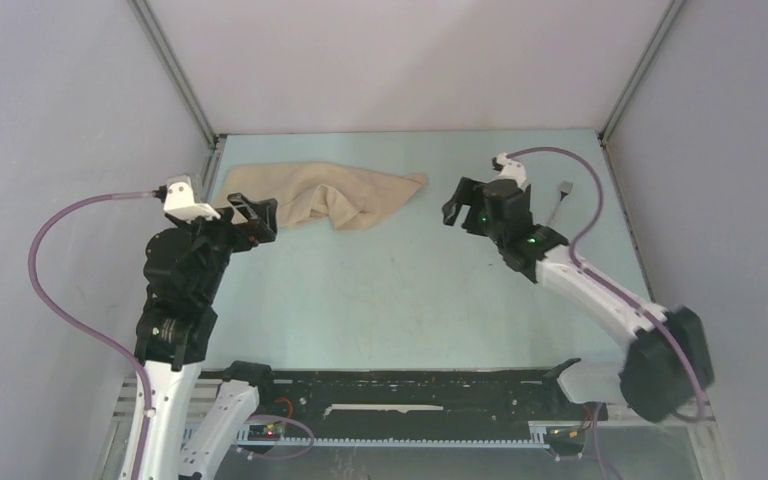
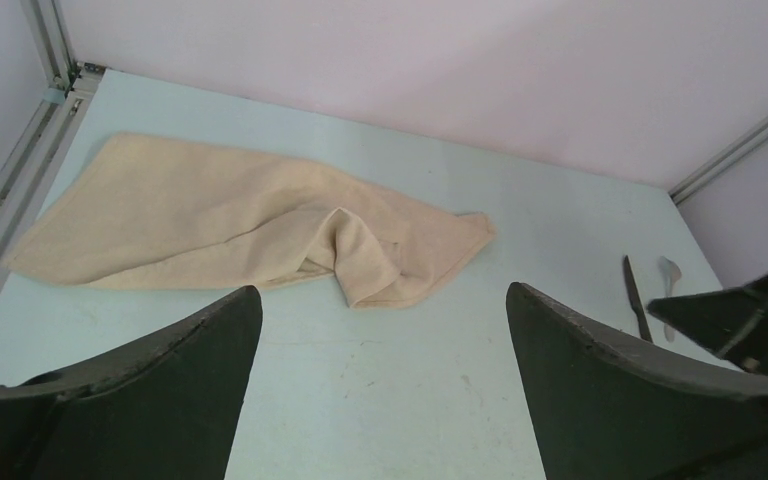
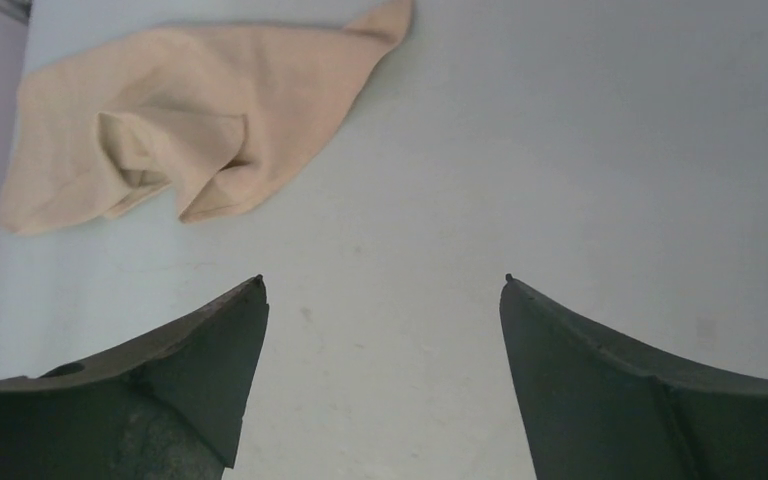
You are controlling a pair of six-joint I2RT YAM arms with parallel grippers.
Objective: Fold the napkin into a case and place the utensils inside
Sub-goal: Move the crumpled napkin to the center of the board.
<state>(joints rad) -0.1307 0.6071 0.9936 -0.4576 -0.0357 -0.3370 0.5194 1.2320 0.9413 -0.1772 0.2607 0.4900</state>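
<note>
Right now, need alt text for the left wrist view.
A beige napkin lies rumpled on a pale table, toward the far left corner. The left gripper, open and empty, frames the bottom edge. A black knife and grey fork lie side by side at the right.

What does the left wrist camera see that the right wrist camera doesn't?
Only the left wrist view shows the black knife and grey fork, side by side, plus its own open left claw. Only the right wrist view shows the open right claw up close. Both show the crumpled napkin on the pale blue table.
</note>
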